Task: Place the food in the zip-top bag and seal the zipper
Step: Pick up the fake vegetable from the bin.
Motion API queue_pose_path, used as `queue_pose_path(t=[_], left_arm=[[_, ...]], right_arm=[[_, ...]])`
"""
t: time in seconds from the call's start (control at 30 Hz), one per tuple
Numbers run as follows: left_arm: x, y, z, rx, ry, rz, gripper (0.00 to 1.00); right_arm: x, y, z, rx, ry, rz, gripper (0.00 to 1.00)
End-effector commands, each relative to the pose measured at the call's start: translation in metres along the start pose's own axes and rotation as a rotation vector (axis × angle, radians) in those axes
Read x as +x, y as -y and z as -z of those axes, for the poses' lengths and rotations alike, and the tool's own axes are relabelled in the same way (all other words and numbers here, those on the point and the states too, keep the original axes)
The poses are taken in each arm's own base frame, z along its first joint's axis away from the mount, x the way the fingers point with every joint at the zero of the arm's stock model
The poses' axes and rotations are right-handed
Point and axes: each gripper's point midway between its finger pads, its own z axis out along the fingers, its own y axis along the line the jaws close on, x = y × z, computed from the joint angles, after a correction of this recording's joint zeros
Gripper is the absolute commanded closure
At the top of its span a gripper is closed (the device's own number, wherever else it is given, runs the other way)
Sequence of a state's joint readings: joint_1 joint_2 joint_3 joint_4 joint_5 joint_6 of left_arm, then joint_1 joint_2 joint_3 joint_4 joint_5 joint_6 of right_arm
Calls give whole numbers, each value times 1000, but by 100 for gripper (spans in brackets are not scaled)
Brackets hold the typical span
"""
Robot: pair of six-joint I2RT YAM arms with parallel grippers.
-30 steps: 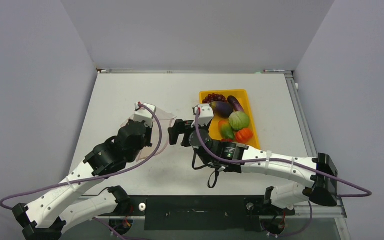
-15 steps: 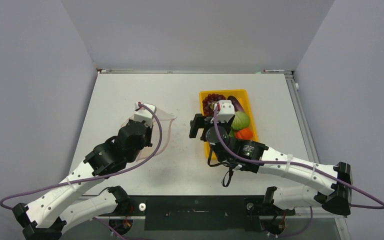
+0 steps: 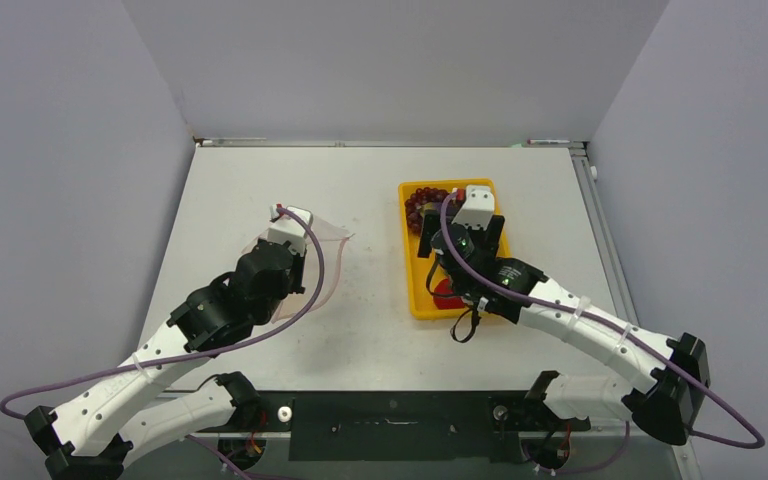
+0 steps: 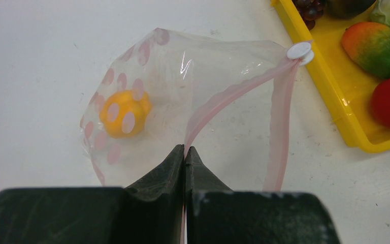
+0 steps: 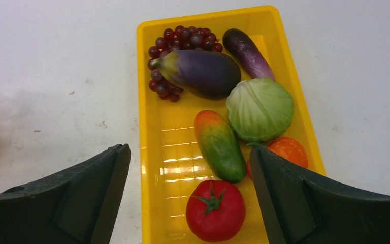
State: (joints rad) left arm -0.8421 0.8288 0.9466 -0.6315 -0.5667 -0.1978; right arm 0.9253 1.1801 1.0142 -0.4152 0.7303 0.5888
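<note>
My left gripper [image 4: 185, 150] is shut on the pink-red zipper strip [image 4: 228, 94] of the clear zip-top bag [image 4: 183, 76] and holds its mouth open; a yellow-orange food piece [image 4: 124, 112] lies inside. The bag also shows in the top view [image 3: 325, 262]. My right gripper [image 5: 189, 168] is open and empty above the yellow tray [image 5: 150, 147]. In the tray lie a red tomato [image 5: 216, 210], a green-orange fruit [image 5: 218, 145], a green cabbage [image 5: 260, 109], an orange piece [image 5: 287, 150], two purple eggplants [image 5: 203, 72] and a dark red grape bunch [image 5: 180, 38].
The tray [image 3: 408, 290] sits right of the table's middle, with my right arm [image 3: 560, 310] over it. White walls close off the far and side edges. Bare table lies between bag and tray.
My right gripper has swung from beside the bag's mouth rightward to above the tray. The left gripper and the bag have not moved.
</note>
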Motion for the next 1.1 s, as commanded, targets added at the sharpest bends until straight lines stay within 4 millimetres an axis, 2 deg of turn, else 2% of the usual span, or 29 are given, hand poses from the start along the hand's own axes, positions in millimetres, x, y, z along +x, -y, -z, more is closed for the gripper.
queue_pose_path(t=[0.0,0.23,0.5,0.9,1.07], left_arm=[[-16,3,-1,12,52,37,100],[-15,3,-1,15,52,37,100],[-15,3,0,17,52,37,100],[-16,3,1,18,55,39,100],[-16,2,1,17,57,40,100]], right_arm=[[10,23,-18,40,-64,39,10],[33,43,-47,40,-168,42,10],[48,71,-66,143,-201,69,10],[54,98,-97,216,-226,22,10],[62,109,-111,239,-248,2,10]])
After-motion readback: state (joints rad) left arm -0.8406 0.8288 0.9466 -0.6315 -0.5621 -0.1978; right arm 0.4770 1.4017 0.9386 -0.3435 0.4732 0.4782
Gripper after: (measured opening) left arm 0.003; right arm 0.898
